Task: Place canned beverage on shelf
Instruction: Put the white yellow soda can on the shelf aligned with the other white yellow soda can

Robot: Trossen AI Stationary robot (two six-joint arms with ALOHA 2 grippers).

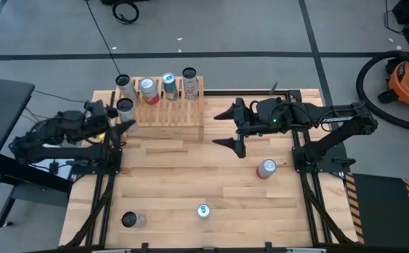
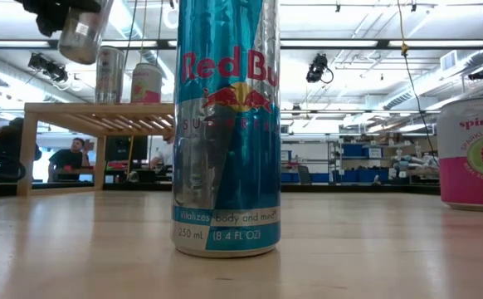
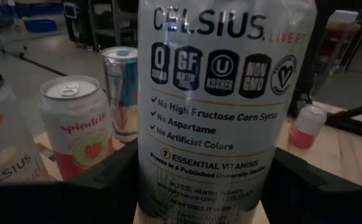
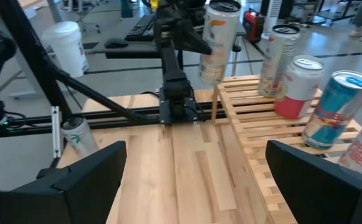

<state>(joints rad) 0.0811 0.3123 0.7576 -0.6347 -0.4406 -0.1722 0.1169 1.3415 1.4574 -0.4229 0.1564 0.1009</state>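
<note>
Up by the left end of the shelf [image 1: 168, 105], the left gripper [image 1: 122, 121] holds a tall silver Celsius can [image 1: 125, 107]. Its two dark fingers squeeze the can on both sides so it cannot fall. The can hangs in the air, up off the table [image 1: 190, 176], right at the shelf's left edge. In the low view it seems to tip a little, but it is hard to be sure from there.

Four cans already stand in a row on the far part of the shelf: another silver can [image 1: 122, 83], a pink and white can [image 1: 147, 87], a blue can [image 1: 169, 83] and a pale can [image 1: 189, 76]. They are packed close so more can fit. The near slats are bare, so I think the held can is meant to go there.

Over by the right end of the shelf, the right gripper [image 1: 227, 128] waits with its fingers spread wide and nothing in them.

Three more cans wait on the table: a red and pink can [image 1: 265, 169], a blue Red Bull can [image 1: 203, 211] and a dark-topped can [image 1: 130, 220].
</note>
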